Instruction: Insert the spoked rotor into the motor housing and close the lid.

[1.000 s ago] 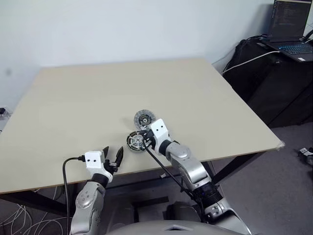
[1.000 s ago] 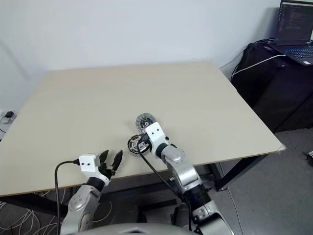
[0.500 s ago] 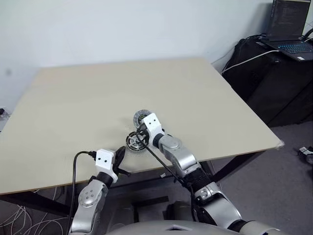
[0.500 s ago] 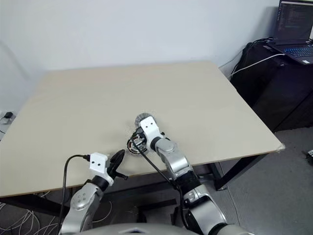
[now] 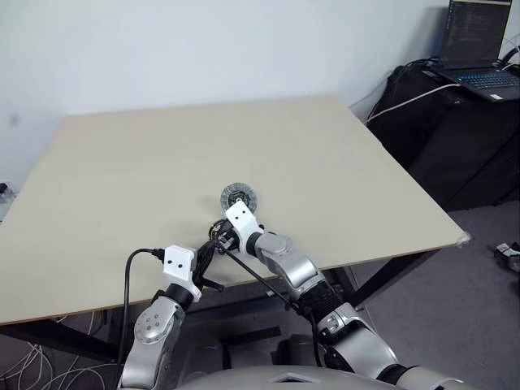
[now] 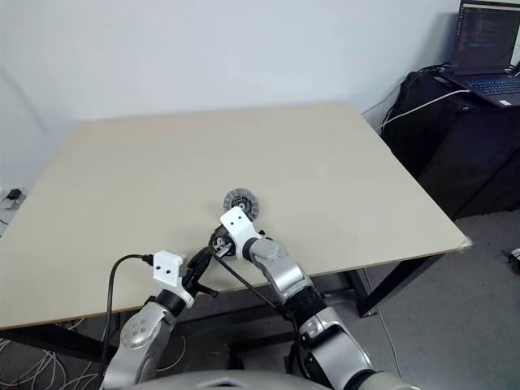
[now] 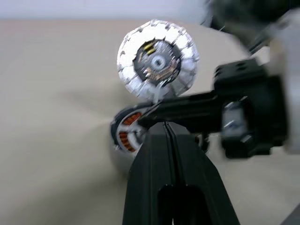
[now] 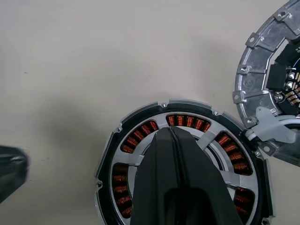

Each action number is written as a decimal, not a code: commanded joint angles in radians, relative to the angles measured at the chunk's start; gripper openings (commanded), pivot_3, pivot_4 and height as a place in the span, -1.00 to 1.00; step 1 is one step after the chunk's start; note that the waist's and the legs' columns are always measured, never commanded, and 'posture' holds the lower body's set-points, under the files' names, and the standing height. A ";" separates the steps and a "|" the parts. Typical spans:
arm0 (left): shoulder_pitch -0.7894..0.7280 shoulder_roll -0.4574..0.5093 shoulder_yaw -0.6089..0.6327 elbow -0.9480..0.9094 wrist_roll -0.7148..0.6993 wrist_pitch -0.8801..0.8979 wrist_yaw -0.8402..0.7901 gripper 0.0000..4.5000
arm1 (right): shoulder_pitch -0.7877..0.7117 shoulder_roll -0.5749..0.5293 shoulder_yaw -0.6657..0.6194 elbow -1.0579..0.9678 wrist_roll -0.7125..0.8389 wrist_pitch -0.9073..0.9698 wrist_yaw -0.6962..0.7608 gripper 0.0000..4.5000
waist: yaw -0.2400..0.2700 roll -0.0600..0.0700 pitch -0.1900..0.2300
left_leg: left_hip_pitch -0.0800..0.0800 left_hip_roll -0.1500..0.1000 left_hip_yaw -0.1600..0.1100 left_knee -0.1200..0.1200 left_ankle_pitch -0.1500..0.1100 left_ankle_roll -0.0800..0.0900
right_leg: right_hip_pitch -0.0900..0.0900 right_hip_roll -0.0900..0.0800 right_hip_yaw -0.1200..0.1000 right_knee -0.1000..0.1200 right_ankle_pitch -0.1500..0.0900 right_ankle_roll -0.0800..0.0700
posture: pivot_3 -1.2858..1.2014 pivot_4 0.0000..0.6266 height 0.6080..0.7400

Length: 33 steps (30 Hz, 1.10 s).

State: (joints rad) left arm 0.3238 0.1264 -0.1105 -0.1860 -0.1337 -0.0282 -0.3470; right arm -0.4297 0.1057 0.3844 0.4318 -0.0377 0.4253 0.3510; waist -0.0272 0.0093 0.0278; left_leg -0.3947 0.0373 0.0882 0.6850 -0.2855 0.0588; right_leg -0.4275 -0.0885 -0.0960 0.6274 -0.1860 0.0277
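Since a moment ago, the left gripper (image 5: 205,253) has snapped closed, holding nothing. Right gripper (image 8: 171,136), pinched closed too, sits over the motor housing (image 8: 136,136), beside the lid (image 5: 239,197) on the table (image 5: 122,171). No writing is readable.

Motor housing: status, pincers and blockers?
Both pincers shut, empty. Right pincer over motor housing, spokes across its windings. Lid beside, off. Left pincer close by.

Both tools closed: L tool (image 7: 165,129), R tool (image 8: 172,132) angled down.
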 commanded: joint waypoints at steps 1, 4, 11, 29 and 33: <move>-0.005 0.000 -0.011 -0.065 -0.003 0.014 0.008 -0.98 | 0.015 -0.019 0.004 -0.068 0.013 -0.002 0.056 -1.00 | 0.001 0.001 0.000 | 0.000 0.000 0.000 0.000 0.000 0.000 | 0.000 0.000 0.000 0.000 0.000 0.000 | 0.03 -1.00 1.00; -0.008 -0.001 -0.019 -0.076 -0.004 0.028 0.009 -0.98 | 0.025 -0.074 0.039 -0.195 0.017 -0.005 0.150 -1.00 | 0.003 0.002 0.000 | -0.001 0.000 0.000 0.000 0.000 0.000 | -0.001 0.000 0.000 0.000 0.000 0.000 | 0.03 -1.00 1.00; -0.016 0.002 -0.029 -0.084 -0.007 0.043 0.005 -1.00 | -0.022 -0.256 0.171 -0.315 -0.059 -0.015 0.336 -0.83 | 0.002 0.001 0.000 | -0.002 0.000 0.000 0.000 0.002 0.005 | -0.001 0.000 0.000 -0.001 0.000 0.000 | 0.03 -1.00 1.00; 0.015 0.034 0.013 0.057 -0.037 -0.161 -0.065 -1.00 | -0.204 -0.350 0.259 -0.141 -0.204 -0.259 0.484 0.53 | 0.007 0.001 0.001 | -0.002 0.000 0.000 0.000 0.002 0.005 | -0.001 0.000 0.000 -0.001 0.000 0.000 | 0.03 -1.00 1.00; -0.014 0.023 0.057 0.169 -0.080 -0.252 -0.100 -1.00 | -0.229 -0.359 0.273 -0.119 -0.225 -0.308 0.525 0.53 | 0.007 0.001 0.001 | -0.001 0.000 0.000 0.000 0.003 0.005 | -0.001 0.001 0.000 0.000 0.000 0.000 | 0.03 -1.00 1.00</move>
State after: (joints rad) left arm 0.3306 0.1492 -0.0707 -0.0290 -0.1868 -0.2271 -0.4268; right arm -0.6258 -0.2519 0.6616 0.3165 -0.2538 0.1526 0.8567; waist -0.0200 0.0102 0.0284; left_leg -0.3962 0.0373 0.0886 0.6853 -0.2828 0.0636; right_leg -0.4290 -0.0878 -0.0963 0.6274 -0.1863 0.0275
